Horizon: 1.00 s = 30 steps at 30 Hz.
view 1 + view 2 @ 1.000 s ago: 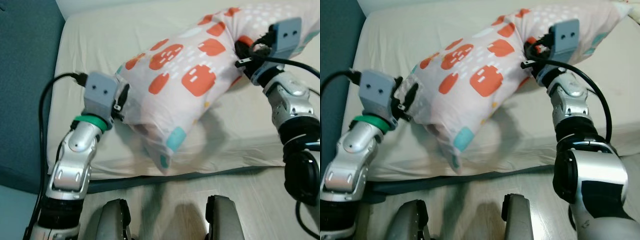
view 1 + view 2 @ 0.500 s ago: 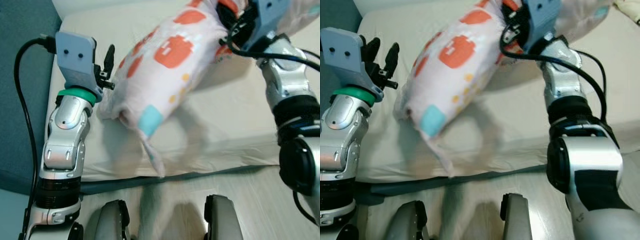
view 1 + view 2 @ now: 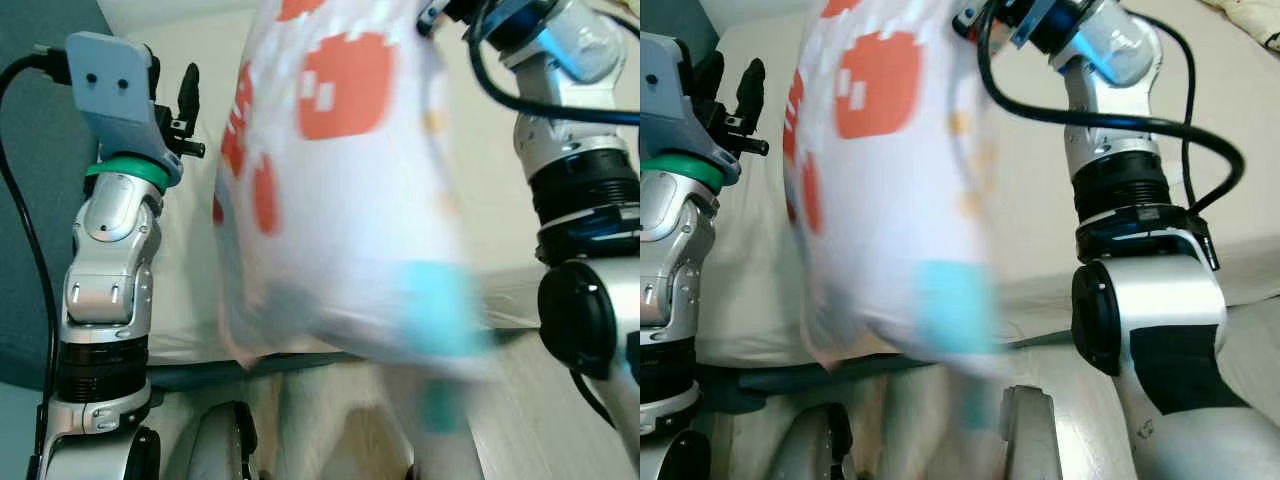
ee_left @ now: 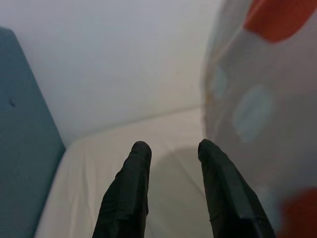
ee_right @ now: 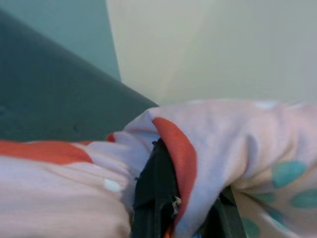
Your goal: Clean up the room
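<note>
The pillow point(image 3: 340, 190), white with orange patches and a teal one low down, hangs lengthwise in front of the robot, above the near edge of the bed point(image 3: 190, 290) and reaching down toward the floor point(image 3: 1260, 340). Its lower half is smeared by motion blur, so the bottom end and its corner cannot be made out clearly, and its top runs out of the head views. It hides the middle of the mattress behind it.

The right gripper point(image 5: 176, 208) holds the pillow by a fold partway along it: in the right wrist view the black fingers are pinched into a fold of the cloth, with fabric bunched over and between them so that the fingertips themselves are buried. In the head views the right arm point(image 3: 1120, 130) reaches up beside the pillow, its gripper cut off at the frame edge.

The left gripper point(image 4: 171, 148) stands just to the left of the pillow, apart from it, fingers spread with nothing between them; the left wrist view shows the cloth hanging close beside one finger point(image 4: 223, 188) without touching it. Behind lie the pale bedsheet, a dark teal headboard point(image 4: 20, 148) and a light wall point(image 4: 114, 59)
</note>
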Available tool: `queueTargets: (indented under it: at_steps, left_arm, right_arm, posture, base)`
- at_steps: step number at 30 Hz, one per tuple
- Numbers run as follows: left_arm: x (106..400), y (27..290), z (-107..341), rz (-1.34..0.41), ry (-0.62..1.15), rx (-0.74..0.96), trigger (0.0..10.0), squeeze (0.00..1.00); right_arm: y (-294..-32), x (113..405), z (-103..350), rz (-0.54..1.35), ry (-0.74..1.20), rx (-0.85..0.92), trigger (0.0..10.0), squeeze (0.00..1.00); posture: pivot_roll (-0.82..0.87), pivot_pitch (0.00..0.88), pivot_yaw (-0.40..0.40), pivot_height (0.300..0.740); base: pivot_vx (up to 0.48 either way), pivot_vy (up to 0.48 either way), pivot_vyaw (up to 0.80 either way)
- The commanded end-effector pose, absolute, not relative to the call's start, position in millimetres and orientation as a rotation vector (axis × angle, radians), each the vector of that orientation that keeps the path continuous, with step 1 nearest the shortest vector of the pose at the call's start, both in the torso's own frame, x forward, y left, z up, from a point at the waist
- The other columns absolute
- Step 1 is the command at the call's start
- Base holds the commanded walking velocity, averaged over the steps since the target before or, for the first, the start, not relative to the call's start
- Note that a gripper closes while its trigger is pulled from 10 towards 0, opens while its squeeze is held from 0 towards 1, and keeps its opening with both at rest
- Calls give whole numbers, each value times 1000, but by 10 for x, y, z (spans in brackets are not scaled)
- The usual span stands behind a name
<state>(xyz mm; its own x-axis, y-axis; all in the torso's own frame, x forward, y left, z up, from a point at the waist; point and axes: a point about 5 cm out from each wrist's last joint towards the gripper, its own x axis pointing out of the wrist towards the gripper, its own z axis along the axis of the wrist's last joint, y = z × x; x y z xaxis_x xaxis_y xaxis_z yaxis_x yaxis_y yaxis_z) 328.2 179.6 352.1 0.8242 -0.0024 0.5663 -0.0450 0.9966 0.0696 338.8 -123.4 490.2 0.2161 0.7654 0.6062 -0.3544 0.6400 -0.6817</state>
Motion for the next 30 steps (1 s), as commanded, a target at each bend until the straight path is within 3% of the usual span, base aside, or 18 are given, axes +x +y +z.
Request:
queueTargets:
  at_steps: [1, 8, 9, 15, 20, 26, 30]
  left_arm:
    - [3278, 1873, 3521, 62, -587, 29, 10000, 0]
    - [3274, 1815, 3445, 73, -565, 51, 10000, 0]
    - [3277, 1806, 3400, 76, -550, 67, 10000, 0]
    - [3283, 1822, 3361, 90, -523, 79, 10000, 0]
    - [3260, 1822, 3355, 87, -519, 87, 10000, 0]
    - [3245, 1836, 3355, 92, -529, 109, 10000, 0]
    - [3105, 1811, 3598, 94, -714, 261, 10000, 0]
  right_arm:
    - [-1397, 3443, 4945, 716, -1073, -387, 0, 0]
    - [-1631, 3893, 4290, 470, -739, -334, 0, 0]
    - [-1708, 4011, 3998, 403, -620, -311, 0, 0]
    - [-1826, 4162, 3403, 310, -395, -233, 0, 0]
    - [-2013, 4194, 3070, 175, -288, -108, 0, 0]
    - [-2190, 4178, 3047, 23, -288, -93, 0, 0]
    - [-2120, 4180, 3131, 58, -329, -94, 0, 0]
  posture:
    - [-25, 176, 133, 530]
    - [-5, 177, 128, 530]
    - [0, 176, 130, 530]
    - [17, 180, 131, 530]
    - [25, 182, 133, 530]
    - [13, 185, 137, 530]
    - [19, 193, 128, 530]
  base:
    - [0, 0, 0]
    - [0, 0, 0]
    - [0, 0, 0]
    - [0, 0, 0]
    - [0, 0, 0]
    - [0, 0, 0]
    - [0, 0, 0]
